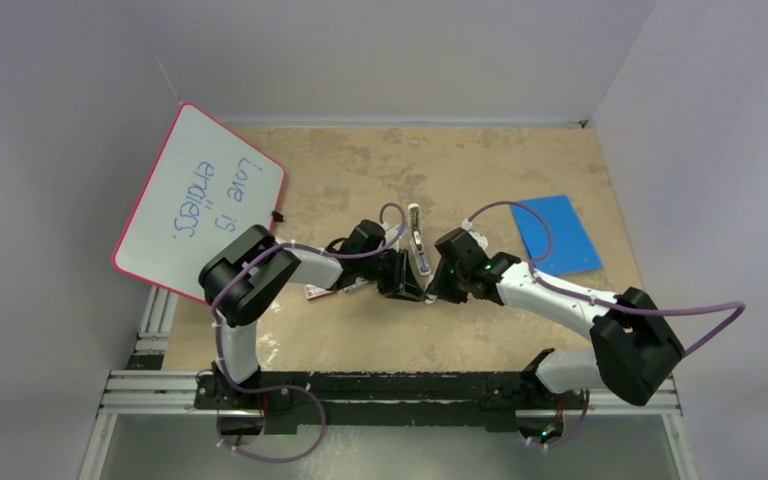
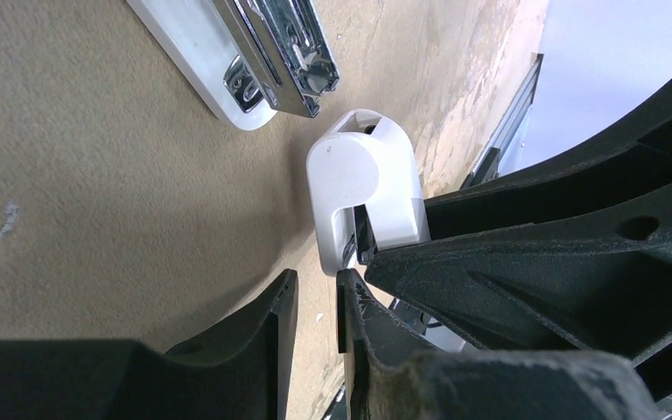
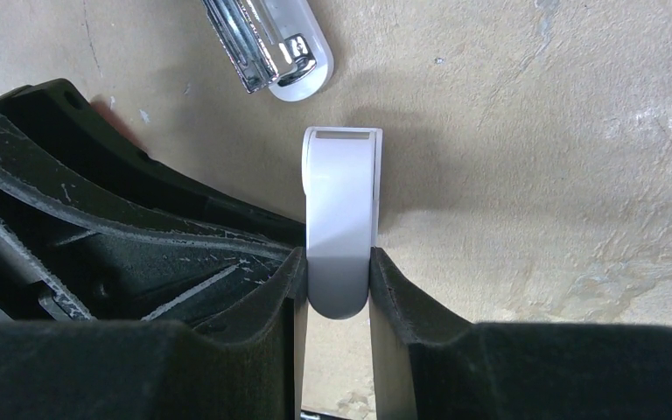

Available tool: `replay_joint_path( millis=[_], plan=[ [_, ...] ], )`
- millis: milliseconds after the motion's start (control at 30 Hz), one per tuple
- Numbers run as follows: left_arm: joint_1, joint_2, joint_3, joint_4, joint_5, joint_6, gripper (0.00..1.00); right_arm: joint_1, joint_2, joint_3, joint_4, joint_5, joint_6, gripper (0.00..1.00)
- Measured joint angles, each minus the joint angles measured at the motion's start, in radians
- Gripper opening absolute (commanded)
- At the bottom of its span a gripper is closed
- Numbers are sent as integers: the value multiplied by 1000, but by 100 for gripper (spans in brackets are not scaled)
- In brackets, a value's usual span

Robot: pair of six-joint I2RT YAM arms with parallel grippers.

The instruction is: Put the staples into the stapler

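Beyond right jaws, stapler (image 3: pixel 273 45), white piece (image 3: pixel 341 219) clamped

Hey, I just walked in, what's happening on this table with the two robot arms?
Both arms meet in the middle of the table. The right hand is clamped on a short white piece, holding it near the rounded end of the stapler, which lies on the table with its metal channel showing. The left hand sits right beside them, fingers close together with nothing visible between them. No staples show in any view, so loading looks not yet done.
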Motion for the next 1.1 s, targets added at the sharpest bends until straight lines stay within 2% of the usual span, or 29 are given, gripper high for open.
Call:
replay_joint_path(
  millis=[300, 667, 933, 1100],
  plan=[
    [-11, 31, 48, -47, -32, 8, 18, -10, -4, 0, -19, 4, -3, 16],
    [-26, 50, 91, -91, -89, 46, 17, -35, -45, 14, -70, -29, -8, 16],
    [-26, 53, 98, -92, -92, 48, 27, -51, -45, 35, -102, -39, -23, 16],
    [-26, 53, 97, -73, -89, 51, 29, -103, -45, 38, -108, -104, -50, 16]
  ],
)
